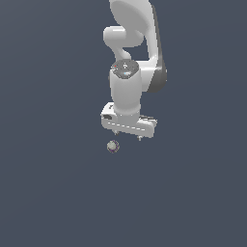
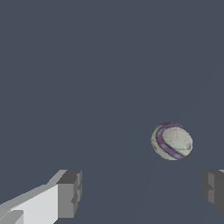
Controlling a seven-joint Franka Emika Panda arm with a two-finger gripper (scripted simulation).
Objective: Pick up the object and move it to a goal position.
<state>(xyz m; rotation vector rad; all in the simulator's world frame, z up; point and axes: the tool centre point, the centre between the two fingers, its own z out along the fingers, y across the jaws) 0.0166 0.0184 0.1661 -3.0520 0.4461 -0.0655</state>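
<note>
The ball (image 2: 171, 141) is pale grey-beige with a cracked-looking surface and curved purple bands, the arm (image 1: 129, 87) is white with dark grey side panels, the fingers (image 2: 70, 194) are grey, and the ground (image 1: 48, 193) is plain dark slate blue.

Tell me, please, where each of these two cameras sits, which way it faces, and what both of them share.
Exterior view: off the arm, apparently high up and looking down on the white arm and its gripper, with the ball just beyond the fingertips on the plain dark surface.
Wrist view: mounted on the wrist, looking out past the two grey fingertips at the ball, which lies ahead of the open gripper, not between the fingers.
Shared: the ball, the gripper and the dark surface.
</note>
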